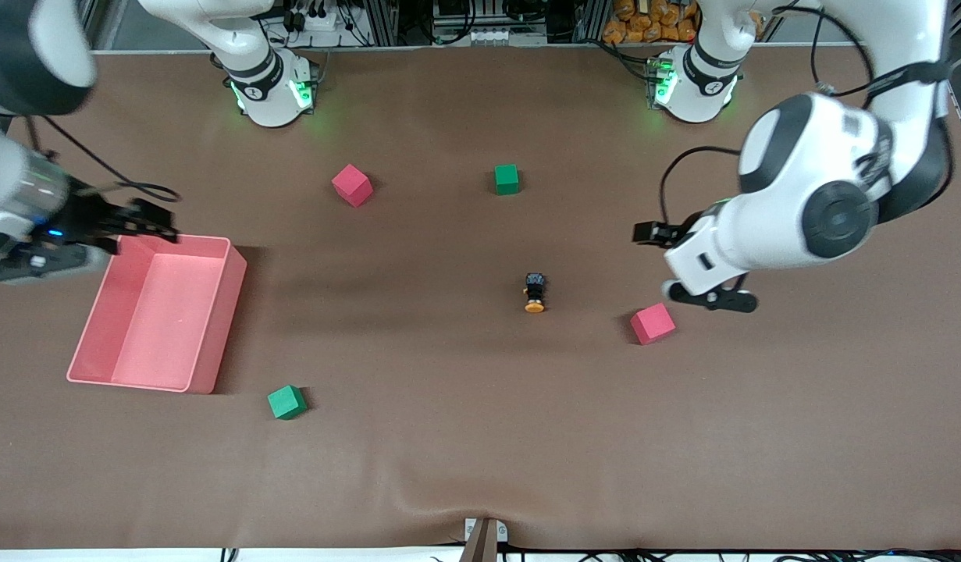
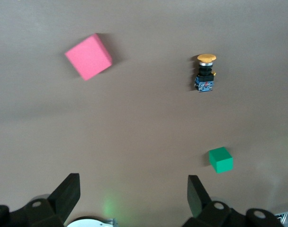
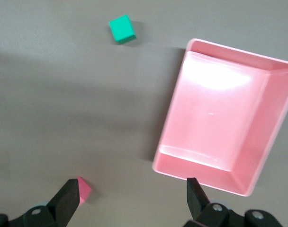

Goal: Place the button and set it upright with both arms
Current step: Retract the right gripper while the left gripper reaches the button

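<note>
The button (image 1: 535, 293) lies on its side on the brown table, its orange cap toward the front camera and its black body away from it. It also shows in the left wrist view (image 2: 205, 73). My left gripper (image 1: 710, 297) hangs open and empty above the table beside a red cube (image 1: 652, 323), apart from the button toward the left arm's end. In its own view the left gripper (image 2: 133, 189) has its fingers spread wide. My right gripper (image 1: 156, 225) is open and empty over the corner of the pink bin (image 1: 215, 312); in the right wrist view the gripper (image 3: 132, 189) holds nothing.
The pink bin (image 3: 272, 123) stands at the right arm's end. A red cube (image 1: 352, 185) and a green cube (image 1: 506, 179) lie nearer the bases. Another green cube (image 1: 286, 402) lies beside the bin, nearer the front camera. The left wrist view shows a red cube (image 2: 88, 56) and a green cube (image 2: 220, 159).
</note>
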You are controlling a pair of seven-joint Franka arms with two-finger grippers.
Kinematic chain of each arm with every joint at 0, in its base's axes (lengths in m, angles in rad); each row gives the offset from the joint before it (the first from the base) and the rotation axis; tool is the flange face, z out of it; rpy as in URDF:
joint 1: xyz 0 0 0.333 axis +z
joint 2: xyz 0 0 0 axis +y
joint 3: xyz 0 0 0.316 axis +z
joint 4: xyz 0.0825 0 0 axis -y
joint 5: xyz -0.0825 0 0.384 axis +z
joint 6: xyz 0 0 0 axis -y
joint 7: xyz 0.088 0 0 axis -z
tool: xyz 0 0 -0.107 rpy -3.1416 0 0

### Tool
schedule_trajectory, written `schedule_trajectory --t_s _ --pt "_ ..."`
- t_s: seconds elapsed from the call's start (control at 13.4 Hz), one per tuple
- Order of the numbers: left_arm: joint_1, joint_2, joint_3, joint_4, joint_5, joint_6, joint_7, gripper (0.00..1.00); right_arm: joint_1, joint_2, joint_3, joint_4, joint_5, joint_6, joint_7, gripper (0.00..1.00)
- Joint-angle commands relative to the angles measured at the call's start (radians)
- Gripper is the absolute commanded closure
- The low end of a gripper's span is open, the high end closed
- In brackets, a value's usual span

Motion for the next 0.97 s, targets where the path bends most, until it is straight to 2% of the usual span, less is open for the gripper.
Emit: schedule_trajectory --t_s 0.0,0.15,0.3,0.52,0.9 --pt "-0.06 0.101 0.008 0.117 -0.005 -0.043 -0.104 0.0 -0.087 -0.032 0.019 0.043 -0.045 -0.122 -0.092 0.0" --pt "-0.141 0.164 0.029 0.17 0.001 -0.041 -0.219 0.0 -0.105 -0.035 0.012 0.09 -0.067 -0.211 -0.085 0.0" --pt "-0.152 0.189 0.037 0.177 -0.002 -0.022 -0.235 0.0 -0.102 -0.035 -0.001 0.14 -0.07 -0.269 -0.079 0.0" --pt "-0.243 0.241 0.048 0.178 -0.002 0.047 -0.368 0.0 -0.116 -0.065 -0.019 0.139 -0.059 -0.27 -0.069 0.0" --pt "-0.248 0.319 0.039 0.171 -0.011 0.19 -0.405 0.0 -0.119 -0.101 -0.022 0.142 -0.054 -0.283 0.08 0.0"
